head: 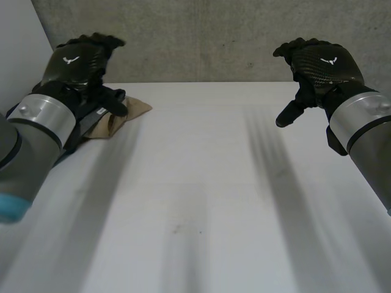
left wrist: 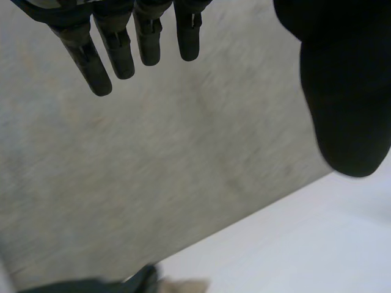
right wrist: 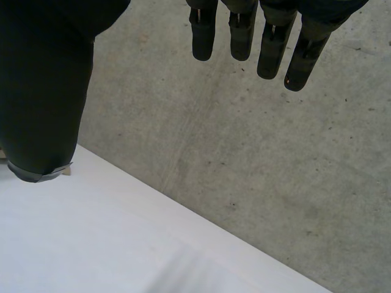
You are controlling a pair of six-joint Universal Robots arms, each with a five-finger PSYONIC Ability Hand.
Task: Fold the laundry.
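Note:
A small pile of laundry, tan cloth (head: 131,112) with a dark grey piece (head: 96,117) on it, lies at the far left of the white table (head: 195,201), partly hidden behind my left hand. My left hand (head: 78,61) hangs above that pile, fingers (left wrist: 107,49) straight and apart from the thumb (left wrist: 345,91), holding nothing. In the left wrist view a bit of the dark cloth (left wrist: 91,284) and tan cloth (left wrist: 183,285) shows below the fingertips. My right hand (head: 321,64) hovers over the far right of the table, fingers (right wrist: 244,33) straight, thumb (right wrist: 46,91) apart, empty.
A grey concrete wall (head: 201,39) stands right behind the table's far edge. A pale wall panel (head: 18,55) closes the left side.

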